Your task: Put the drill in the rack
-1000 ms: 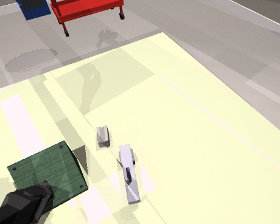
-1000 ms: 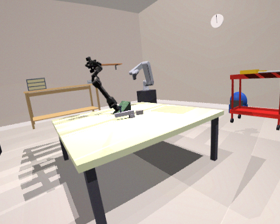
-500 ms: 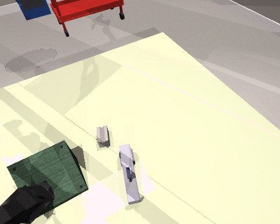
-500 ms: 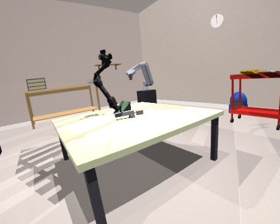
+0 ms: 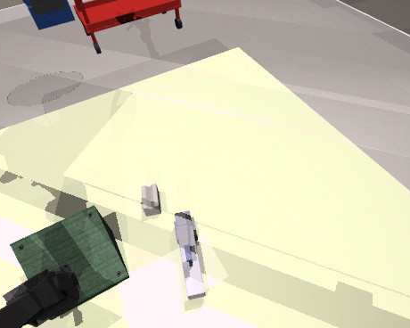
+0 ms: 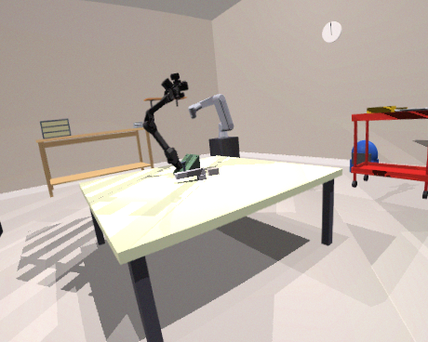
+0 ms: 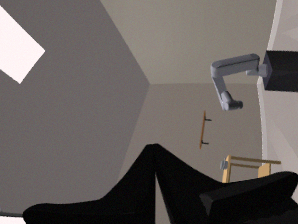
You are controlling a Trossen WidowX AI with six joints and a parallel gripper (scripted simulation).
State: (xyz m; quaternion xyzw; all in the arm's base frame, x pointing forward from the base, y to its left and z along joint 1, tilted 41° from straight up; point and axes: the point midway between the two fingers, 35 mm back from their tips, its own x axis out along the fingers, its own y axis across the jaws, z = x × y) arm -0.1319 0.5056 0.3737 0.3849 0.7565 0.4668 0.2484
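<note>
A long light-grey holder (image 5: 192,281) (image 6: 189,174) lies on the pale yellow table in the top and exterior views. A small blue and dark part (image 5: 188,255) shows midway along it; which part is the key and which the drill cannot be told. A small grooved block, seemingly the rack (image 5: 151,199) (image 6: 213,171), stands beside the holder's far end. My gripper (image 7: 152,149) is shut and empty, its fingertips touching in the wrist view. It is raised high above the table in the exterior view, well away from the holder and rack, and faces the room's walls.
A green slanted block (image 5: 62,254) (image 6: 191,162) carries the arm's base, close to the holder and rack. Beyond the table stand a red cart (image 5: 134,10) (image 6: 395,172), a wooden bench (image 6: 98,135) and a grey arm (image 6: 224,113) (image 7: 237,63) on a dark pedestal.
</note>
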